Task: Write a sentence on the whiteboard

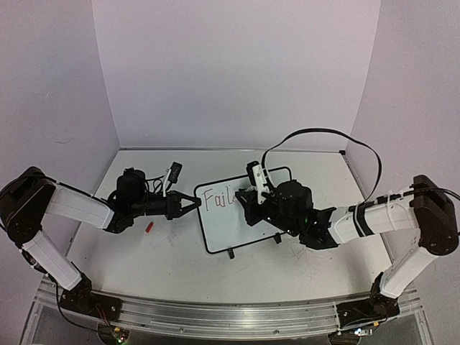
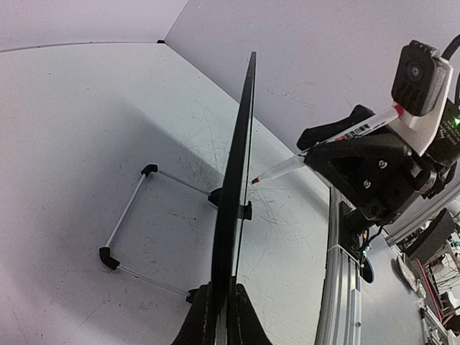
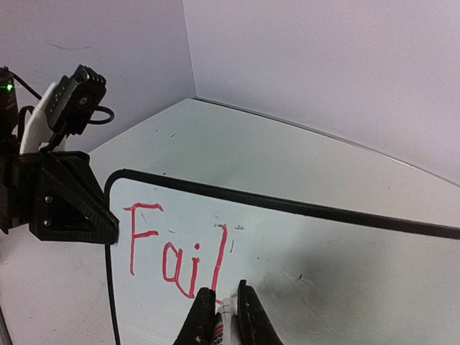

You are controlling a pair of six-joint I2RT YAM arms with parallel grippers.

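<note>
Four red letters, "Fail", noted on glossy black-framed whiteboard [image 3: 323,251], edge clamped by left gripper [image 2: 223,293]; marker [image 2: 338,140] clamped by right gripper [image 3: 224,291].

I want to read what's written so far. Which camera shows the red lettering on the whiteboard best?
Right wrist: the red lettering reads "Fail", large and face-on. The top view shows it small but legible. The left wrist view sees the whiteboard edge-on, so no writing shows.
</note>
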